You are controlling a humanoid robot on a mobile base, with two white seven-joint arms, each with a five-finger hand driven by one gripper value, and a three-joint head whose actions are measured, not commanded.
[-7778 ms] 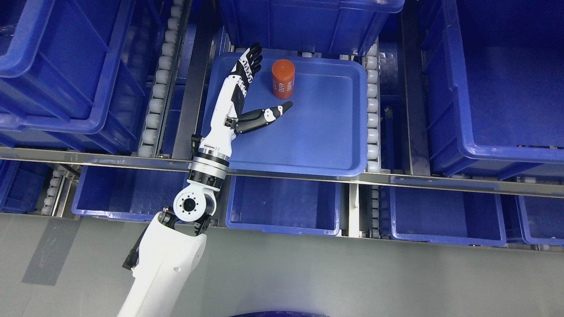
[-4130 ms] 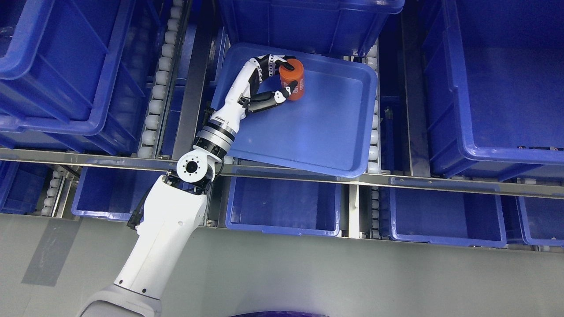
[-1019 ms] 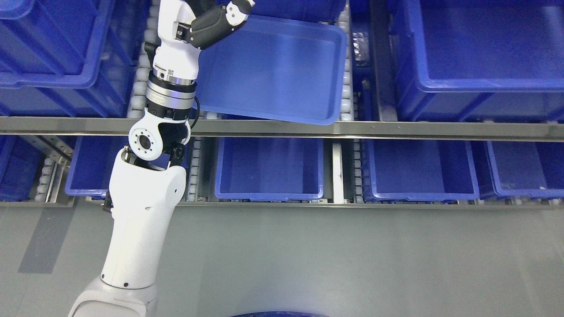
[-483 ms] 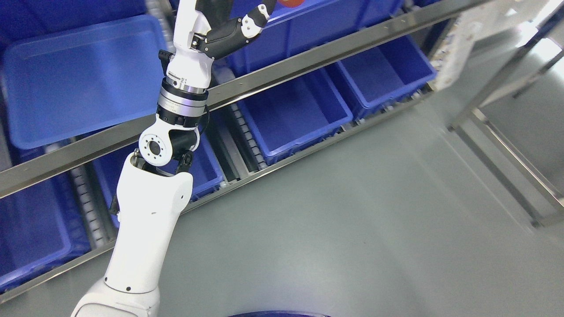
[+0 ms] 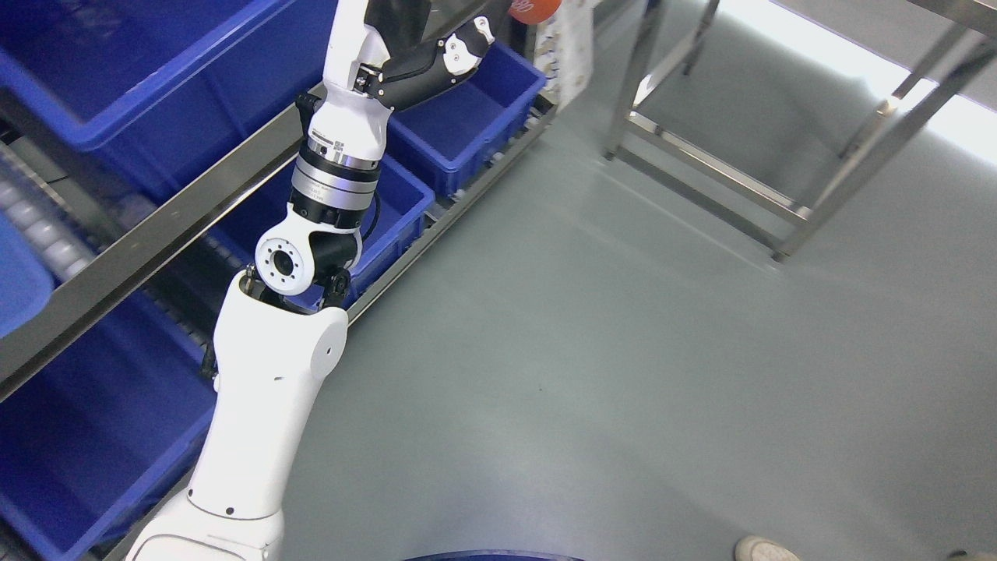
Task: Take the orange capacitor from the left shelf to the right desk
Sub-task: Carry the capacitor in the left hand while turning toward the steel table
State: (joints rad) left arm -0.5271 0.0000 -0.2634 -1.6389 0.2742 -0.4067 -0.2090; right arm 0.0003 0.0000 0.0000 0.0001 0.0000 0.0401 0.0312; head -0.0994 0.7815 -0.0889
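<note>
Grasping the orange capacitor (image 5: 534,8) at the very top edge of the head view, with the fingers (image 5: 459,54) of the left hand (image 5: 424,58) closed toward it. Showing only the thumb and part of the palm; other fingers cropped by the frame, so the grip seen only in part. Capacitor just past the thumb tip, to its right, touching a dark fingertip, held up in the air with its upper part cut off.

Reaching up from the lower left on the white left arm (image 5: 265,389), wrist and forearm steeply raised.

Below and to the left of the fingers: the shelf (image 5: 156,249) with its slanting steel rail, crossed by the arm. Directly beneath the fingers: a small blue bin (image 5: 475,109) on the lower level. Further left of the fingers, well apart: larger blue bins (image 5: 140,86), with white rollers at the left edge.

To the right of the fingers, near the capacitor: steel legs of a frame (image 5: 701,183) standing on the grey floor (image 5: 623,351); top of it out of view. Far below and right of the fingers, at the bottom edge: the toe of a person's shoe (image 5: 759,549).
</note>
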